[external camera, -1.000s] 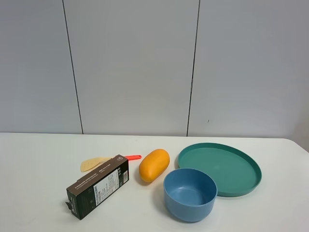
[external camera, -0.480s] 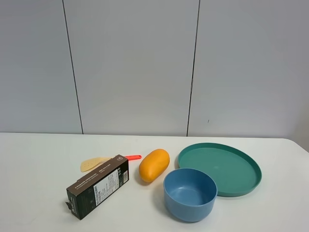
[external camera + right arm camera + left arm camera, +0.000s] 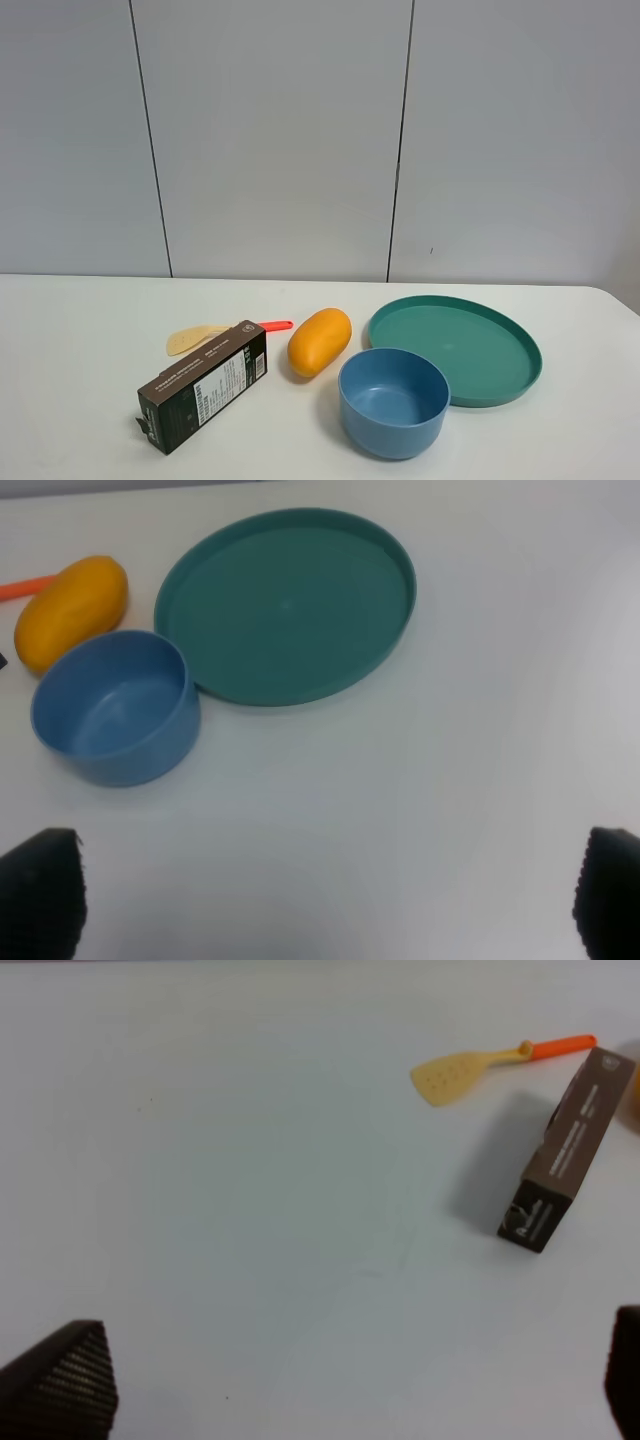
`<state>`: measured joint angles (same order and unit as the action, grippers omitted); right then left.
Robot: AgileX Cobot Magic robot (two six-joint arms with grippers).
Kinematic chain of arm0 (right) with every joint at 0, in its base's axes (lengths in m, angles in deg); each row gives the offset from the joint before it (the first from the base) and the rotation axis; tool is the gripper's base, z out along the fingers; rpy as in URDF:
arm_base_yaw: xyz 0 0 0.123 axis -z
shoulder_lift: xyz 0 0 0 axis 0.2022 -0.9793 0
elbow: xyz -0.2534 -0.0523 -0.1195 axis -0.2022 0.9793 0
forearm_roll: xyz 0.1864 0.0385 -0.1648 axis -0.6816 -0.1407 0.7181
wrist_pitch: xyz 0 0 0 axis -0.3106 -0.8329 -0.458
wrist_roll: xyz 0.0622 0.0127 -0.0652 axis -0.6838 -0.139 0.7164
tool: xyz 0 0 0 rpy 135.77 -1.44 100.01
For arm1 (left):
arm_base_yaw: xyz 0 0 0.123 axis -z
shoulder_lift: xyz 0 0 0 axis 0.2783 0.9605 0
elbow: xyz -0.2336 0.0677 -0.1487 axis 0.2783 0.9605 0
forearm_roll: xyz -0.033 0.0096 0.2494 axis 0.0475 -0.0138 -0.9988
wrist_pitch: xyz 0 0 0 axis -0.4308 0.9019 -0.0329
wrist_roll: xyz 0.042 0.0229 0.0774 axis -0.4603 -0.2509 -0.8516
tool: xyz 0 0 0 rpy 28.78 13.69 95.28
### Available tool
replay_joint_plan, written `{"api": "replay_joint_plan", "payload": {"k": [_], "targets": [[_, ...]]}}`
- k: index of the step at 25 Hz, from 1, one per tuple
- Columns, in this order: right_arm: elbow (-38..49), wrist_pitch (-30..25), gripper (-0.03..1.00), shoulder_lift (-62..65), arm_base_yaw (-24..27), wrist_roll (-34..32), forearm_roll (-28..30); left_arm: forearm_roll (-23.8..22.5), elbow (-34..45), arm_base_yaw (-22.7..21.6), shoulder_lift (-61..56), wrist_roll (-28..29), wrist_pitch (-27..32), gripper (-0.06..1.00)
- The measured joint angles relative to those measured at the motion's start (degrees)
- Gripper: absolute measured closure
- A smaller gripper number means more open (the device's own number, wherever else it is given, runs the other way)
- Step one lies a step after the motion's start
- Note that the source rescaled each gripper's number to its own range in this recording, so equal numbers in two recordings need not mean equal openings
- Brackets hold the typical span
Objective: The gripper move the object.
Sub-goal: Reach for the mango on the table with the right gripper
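– The smooth yellow-orange oval fruit (image 3: 319, 342), where does it lie?

– It lies on its side on the white table (image 3: 80, 390), and no claw touches it. In the high view it is at about ten o'clock from the round blue plastic bowl (image 3: 391, 436). It is very near the bowl, but I cannot tell if the two touch.

– And what is around it?

– At about eight o'clock from the fruit lies the dark rectangular carton (image 3: 203, 398), just beside it, with a small gap between them. At about nine o'clock is the tan flat spatula with the orange handle (image 3: 196, 340). Its handle points toward the fruit, and part of it is hidden behind the carton. The flat round teal plate (image 3: 470, 345) is at about three o'clock from the fruit and about one o'clock from the bowl.

– How do the two claws stand?

– The left gripper (image 3: 340, 1385) has its black fingers (image 3: 62, 1380) spread wide, and it holds nothing. It hangs over the table, well apart from the carton and the spatula. The right gripper (image 3: 325, 895) is also spread wide and holds nothing. It is well apart from the bowl, the plate and the fruit.
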<state>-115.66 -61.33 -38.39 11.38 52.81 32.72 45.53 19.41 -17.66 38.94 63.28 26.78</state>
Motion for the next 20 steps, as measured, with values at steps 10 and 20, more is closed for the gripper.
{"api": "replay_joint_plan", "payload": {"k": [10,20], "targets": [[-15.01,-0.27,-0.03,-22.75,0.00,-2.71,-1.50,0.00,0.00,0.00,0.00,0.00,0.00,-0.06],[-22.32,3.63,-0.03,-41.96,0.00,-2.29,-1.78,0.00,0.00,0.00,0.00,0.00,0.00,-0.06]]}}
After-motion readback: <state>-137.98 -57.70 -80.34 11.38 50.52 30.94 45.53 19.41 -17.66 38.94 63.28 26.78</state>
